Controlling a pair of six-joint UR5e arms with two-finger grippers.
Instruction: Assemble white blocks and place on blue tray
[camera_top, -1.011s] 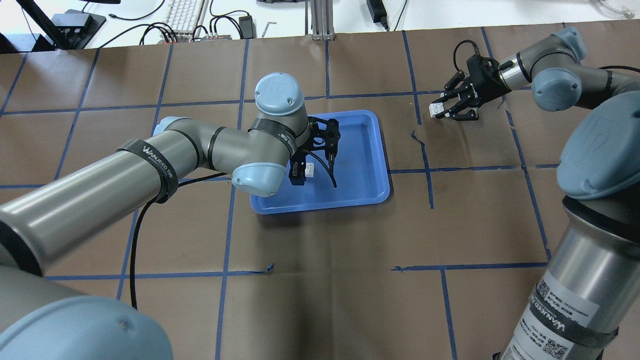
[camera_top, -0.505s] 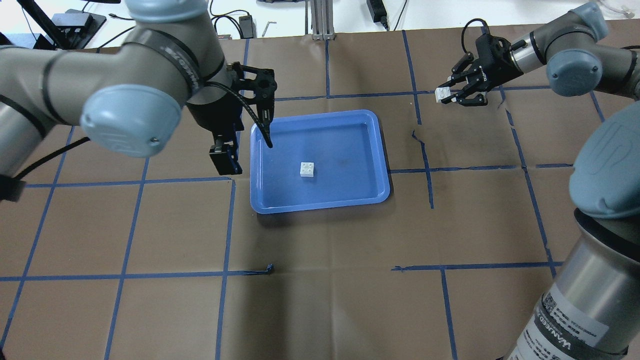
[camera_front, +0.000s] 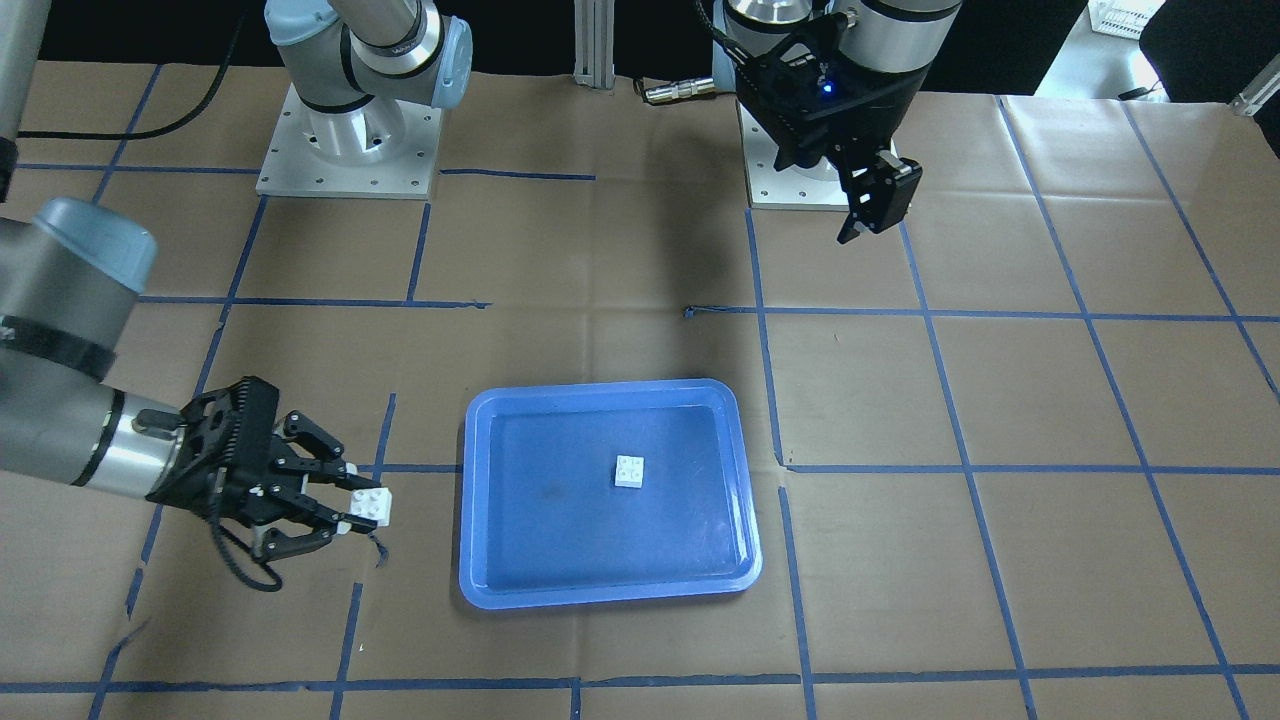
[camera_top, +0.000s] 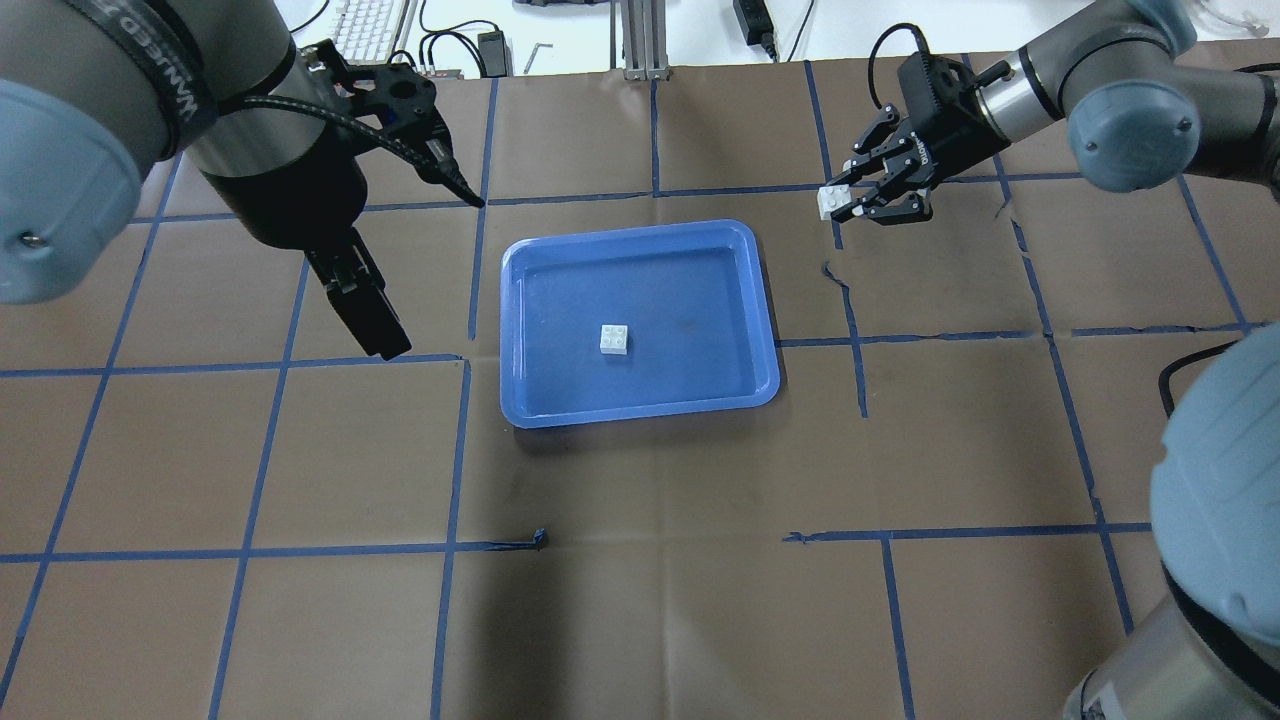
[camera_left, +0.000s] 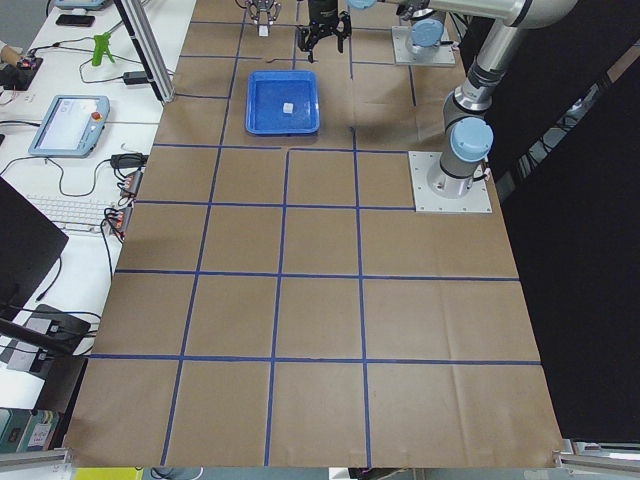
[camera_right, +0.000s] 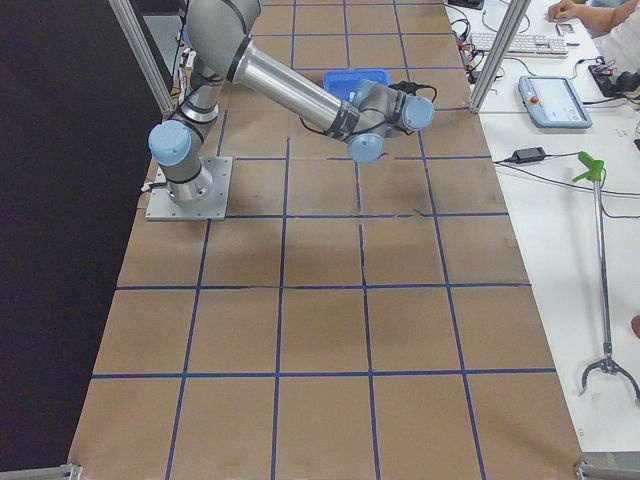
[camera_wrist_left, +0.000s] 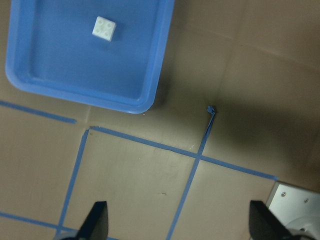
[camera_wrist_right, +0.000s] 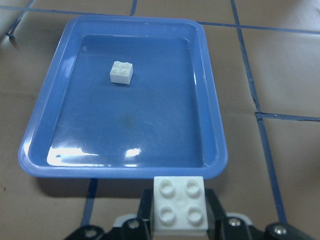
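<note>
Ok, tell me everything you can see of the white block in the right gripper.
The held white block is a small square brick of white plastic with four round studs on one face. The right gripper pinches it at its fingertips, above the table and outside the blue tray, off its far right corner in the overhead view. Nothing else touches it.
</note>
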